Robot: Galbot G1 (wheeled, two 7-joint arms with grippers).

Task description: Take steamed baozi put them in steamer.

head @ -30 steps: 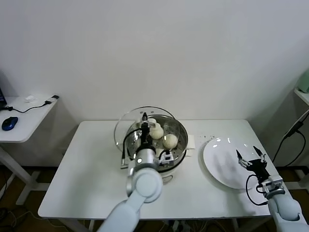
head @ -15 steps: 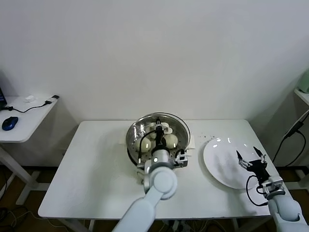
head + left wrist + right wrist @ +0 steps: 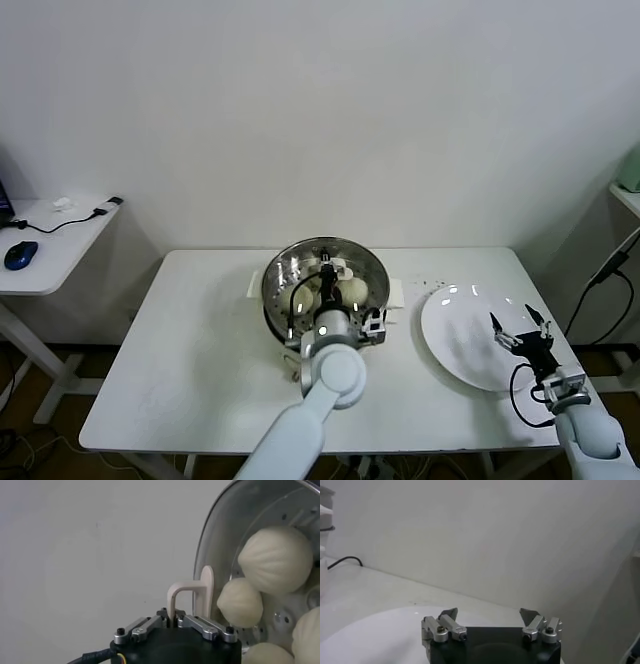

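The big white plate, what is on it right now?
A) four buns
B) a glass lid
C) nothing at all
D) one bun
C: in the head view the plate lies bare on the table, with the right arm's tool hovering open over its edge, while the buns sit in the steamer.

Baozi (image 3: 350, 290) in steamer (image 3: 285, 300) mid-table (image 3: 190, 350), plate (image 3: 455, 345) right of steamer, lid (image 3: 372, 262) over steamer

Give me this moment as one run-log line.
left hand: shut on lid handle, over steamer | buns: in steamer | right hand: open over plate
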